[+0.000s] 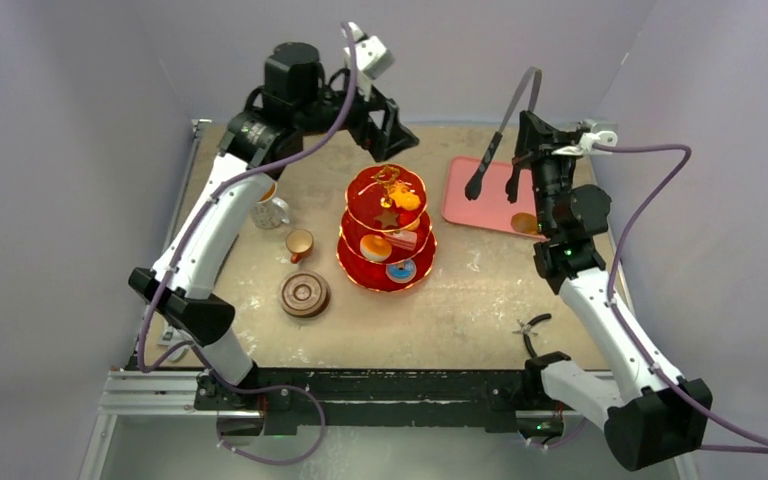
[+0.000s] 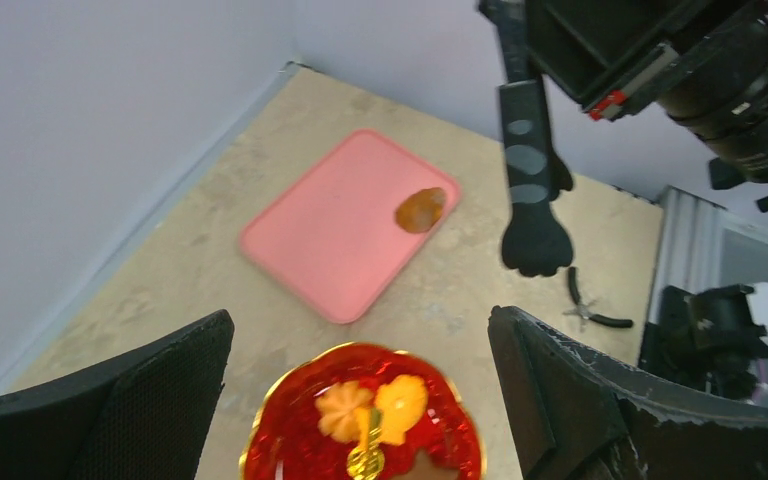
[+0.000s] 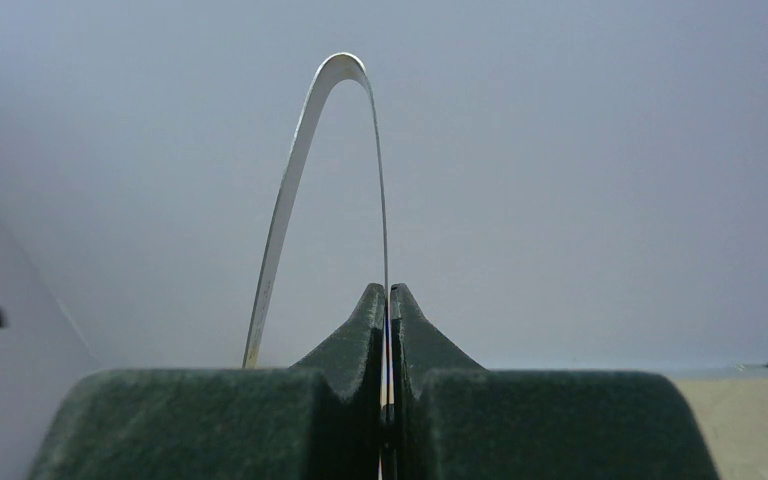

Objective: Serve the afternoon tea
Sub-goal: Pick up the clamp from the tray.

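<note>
Right claw [image 3: 388, 385] clamped on tongs [image 3: 332, 62]; left claw [image 2: 360, 320] wide, empty, hovering directly over red stand [image 2: 300, 440] top tier; pink tray [image 2: 340, 225] with one pastry [image 2: 420, 210] beyond its fingertips.

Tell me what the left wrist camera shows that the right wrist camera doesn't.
Left wrist only: the pink tray holding one brown pastry, and the top tier of the stand below the open left gripper. Right wrist only: the tongs' metal band arching up against the wall. Both: the tongs, black tips from the left wrist, and some table.
</note>
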### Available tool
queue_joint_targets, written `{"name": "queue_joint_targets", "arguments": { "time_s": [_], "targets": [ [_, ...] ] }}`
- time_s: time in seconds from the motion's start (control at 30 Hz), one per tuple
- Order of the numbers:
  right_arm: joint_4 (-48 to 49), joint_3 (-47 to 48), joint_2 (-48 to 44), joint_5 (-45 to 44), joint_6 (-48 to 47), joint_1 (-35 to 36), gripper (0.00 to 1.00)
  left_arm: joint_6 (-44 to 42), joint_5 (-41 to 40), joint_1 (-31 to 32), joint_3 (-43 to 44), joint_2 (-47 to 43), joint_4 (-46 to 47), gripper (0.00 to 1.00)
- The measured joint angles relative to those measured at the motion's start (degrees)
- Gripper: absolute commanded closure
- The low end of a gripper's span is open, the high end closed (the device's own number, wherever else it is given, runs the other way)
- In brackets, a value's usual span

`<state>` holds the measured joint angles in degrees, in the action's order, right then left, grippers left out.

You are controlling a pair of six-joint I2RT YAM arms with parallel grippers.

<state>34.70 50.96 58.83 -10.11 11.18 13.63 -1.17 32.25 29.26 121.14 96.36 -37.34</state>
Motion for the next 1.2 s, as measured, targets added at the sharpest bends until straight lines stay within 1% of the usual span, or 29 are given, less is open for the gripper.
{"name": "queue_joint_targets", "arguments": {
  "time_s": [0.17, 0.37, 0.47, 0.6, 0.73, 0.83, 0.9, 0.97, 1.03, 1.17, 1.2],
  "targets": [
    [1.55, -0.33, -2.60, 0.72, -0.83, 2.78, 1.00, 1.60, 0.79, 8.28, -0.90, 2.47, 2.97, 0.01],
    [3.61, -0.52, -6.43, 1.16, -0.57, 3.30, 1.00, -0.02, 1.40, 16.81, -2.01, 6.93, 4.61, 0.01],
    [4.48, -0.61, -7.50, 1.66, -0.13, 3.30, 1.00, -1.77, -0.15, 19.80, -4.55, 7.06, 5.66, 0.05],
    [5.68, -1.86, -8.13, 2.40, 0.55, 3.30, 1.00, -3.67, -2.14, 21.62, -5.40, 7.06, 8.20, 0.22],
    [5.64, -2.64, -8.11, 3.65, 1.42, 3.30, 1.00, -5.35, -2.95, 21.77, -5.40, 7.06, 9.77, 0.46],
    [5.75, -3.06, -8.41, 3.82, 1.68, 3.30, 1.00, -6.19, -3.13, 21.77, -5.44, 7.06, 10.25, 0.52],
    [5.68, -3.52, -8.83, 3.91, 1.88, 3.30, 0.99, -6.69, -3.80, 21.79, -5.81, 7.06, 11.26, 0.63],
    [5.44, -3.65, -9.01, 4.28, 2.05, 3.30, 0.95, -7.08, -5.05, 21.84, -6.67, 7.02, 12.55, 0.74],
    [4.61, -3.65, -8.94, 5.18, 2.19, 3.30, 0.89, -7.76, -6.82, 22.01, -7.96, 6.91, 14.29, 0.81],
    [-0.79, -2.75, -8.94, 6.82, 3.19, 3.30, 0.71, -11.17, -12.92, 22.16, -12.57, 5.25, 17.88, 0.98],
    [-2.73, -2.10, -8.96, 7.58, 3.67, 3.30, 0.67, -12.39, -14.27, 22.14, -13.97, 4.68, 19.15, 1.00]
  ]
}}
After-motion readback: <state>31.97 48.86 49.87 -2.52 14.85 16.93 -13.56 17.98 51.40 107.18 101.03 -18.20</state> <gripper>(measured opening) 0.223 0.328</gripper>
